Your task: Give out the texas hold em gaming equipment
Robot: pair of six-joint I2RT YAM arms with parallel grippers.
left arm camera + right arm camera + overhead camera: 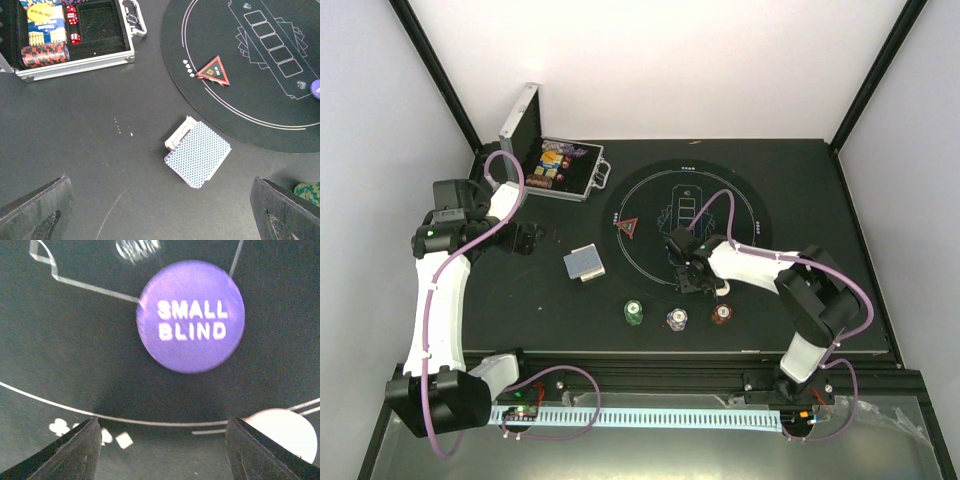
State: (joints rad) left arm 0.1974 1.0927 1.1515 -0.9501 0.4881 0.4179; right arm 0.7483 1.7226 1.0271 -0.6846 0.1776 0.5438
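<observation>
Top external view: poker gear partly distributed.
Button (190, 315), marker (628, 228) on mat (740, 200); chips (635, 313), cards (584, 263) beside mat; more in case (560, 165); left gripper (160, 192), right gripper (162, 440) both agape, empty.

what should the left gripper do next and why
Probably hold the left gripper still while the right arm works. Its jaws stand open and empty. The cards lie in a flat stack on the bare table, just ahead of the fingers and roughly centred between them, off the mat and not yet dealt. Coming down would let the fingers close on the stack.
</observation>
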